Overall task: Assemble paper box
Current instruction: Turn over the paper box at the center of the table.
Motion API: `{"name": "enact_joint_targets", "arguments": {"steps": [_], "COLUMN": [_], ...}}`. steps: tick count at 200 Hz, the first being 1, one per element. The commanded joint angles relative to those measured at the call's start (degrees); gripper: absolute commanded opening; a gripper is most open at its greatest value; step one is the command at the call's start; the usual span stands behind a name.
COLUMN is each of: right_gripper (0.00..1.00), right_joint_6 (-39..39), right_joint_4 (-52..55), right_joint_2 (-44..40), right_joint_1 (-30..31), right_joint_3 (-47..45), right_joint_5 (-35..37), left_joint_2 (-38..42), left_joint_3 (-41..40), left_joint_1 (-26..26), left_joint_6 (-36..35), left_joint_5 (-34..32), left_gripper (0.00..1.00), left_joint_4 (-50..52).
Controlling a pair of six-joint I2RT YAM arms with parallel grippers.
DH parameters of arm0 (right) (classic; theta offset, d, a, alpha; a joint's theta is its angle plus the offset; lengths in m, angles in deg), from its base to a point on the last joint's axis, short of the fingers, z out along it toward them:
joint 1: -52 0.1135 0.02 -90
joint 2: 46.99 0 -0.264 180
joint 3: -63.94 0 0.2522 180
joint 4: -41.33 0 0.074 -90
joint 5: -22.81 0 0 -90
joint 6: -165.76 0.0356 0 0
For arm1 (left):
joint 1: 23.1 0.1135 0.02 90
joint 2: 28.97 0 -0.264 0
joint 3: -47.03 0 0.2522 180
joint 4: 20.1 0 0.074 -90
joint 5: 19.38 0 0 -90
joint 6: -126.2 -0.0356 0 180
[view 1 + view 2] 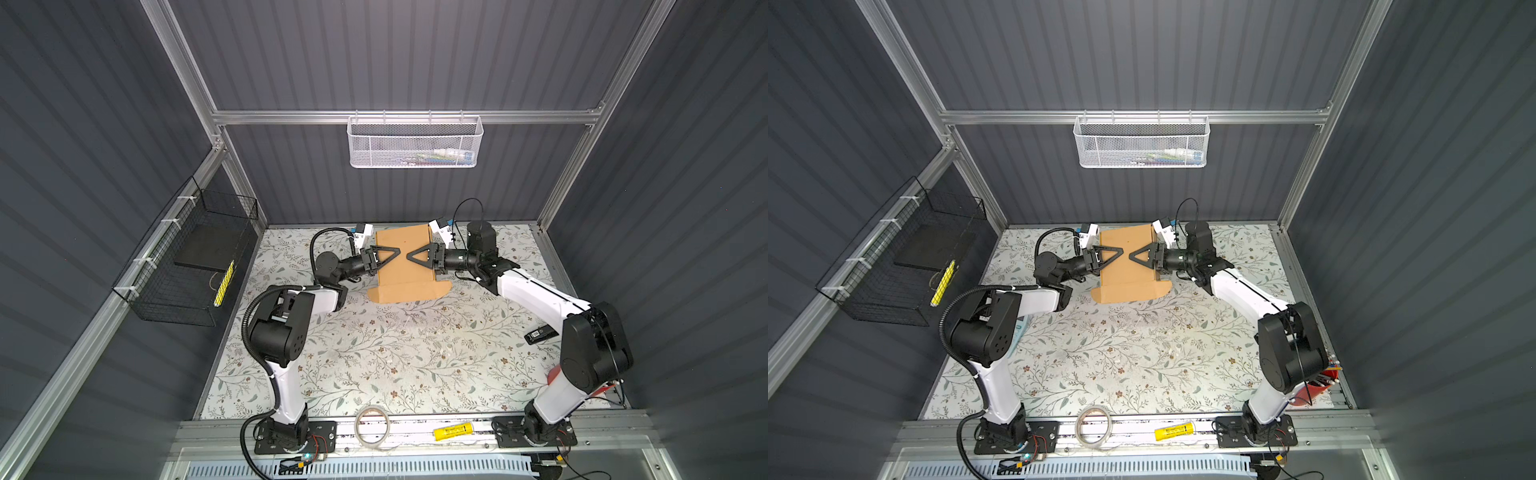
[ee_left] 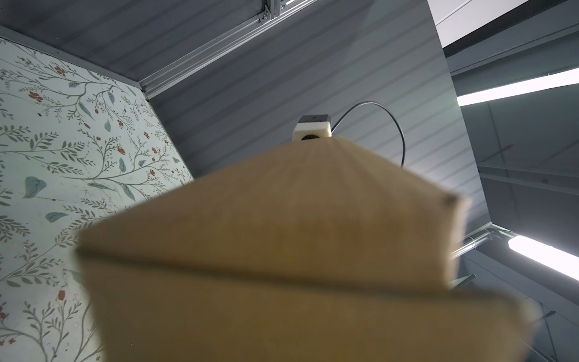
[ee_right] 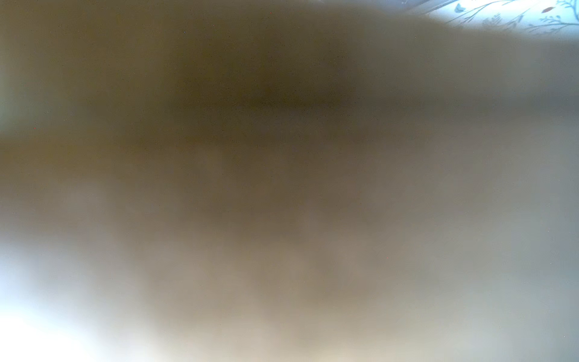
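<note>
Box (image 1: pixel 405 276) (image 1: pixel 1127 278) is brown cardboard, folded up, with its top panel flat. It sits at the table's (image 1: pixel 395 353) far end, roughly midway across. A flap with rounded ears sticks out along the box's near side, angled down toward the table; I cannot tell whether the box rests on the table or hangs just above it. Left gripper (image 1: pixel 397 252) (image 1: pixel 1120 252) reaches in from the table's left side and right gripper (image 1: pixel 411 255) (image 1: pixel 1131 256) from its right. One triangular finger of each lies over the top panel, tips nearly meeting at mid-panel. The other fingers are hidden, so I cannot tell whether either gripper is apart or clamped. Left wrist view shows the box (image 2: pixel 282 235) close up, blurred, with one crease visible. Right wrist view is a brown blur. White basket (image 1: pixel 415 141) hangs on the wall above the table's far end, and a wire cage (image 1: pixel 187 257) hangs off its left side. Tape roll (image 1: pixel 372 426) and yellow tube (image 1: pixel 454 432) lie on the rail at its near edge.
</note>
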Motion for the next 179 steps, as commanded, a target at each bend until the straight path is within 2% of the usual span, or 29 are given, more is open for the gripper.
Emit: {"name": "enact_joint_targets", "arguments": {"steps": [1, 33, 103, 143, 179], "right_gripper": [0.62, 0.64, 0.76, 0.81, 0.84], "right_joint_6": [0.1, 0.2, 0.3, 2.9, 2.7], "right_joint_4": [-1.2, -1.3, -2.7, -7.4, -7.3], "right_joint_2": [1.1, 1.0, 0.0, -0.9, -1.6], "right_joint_1": [1.5, 1.5, 1.2, -0.2, -0.7], "right_joint_3": [1.2, 1.0, -0.5, -3.4, -3.7], "right_joint_5": [0.7, 0.7, 1.6, 1.6, 1.5], "left_joint_2": [-1.2, -1.6, -1.0, -0.9, -0.6], "left_joint_3": [1.8, 1.8, 2.1, 1.2, 0.8], "left_joint_1": [-1.0, -0.9, -0.5, 1.2, 3.0], "left_joint_6": [1.2, 1.4, 2.4, 4.7, 5.7], "left_joint_5": [-0.1, -0.4, -0.5, -0.4, -0.3], "left_gripper": [0.58, 0.56, 0.52, 0.51, 0.51], "left_joint_4": [-4.5, -4.5, -3.7, -4.5, -4.5]}}
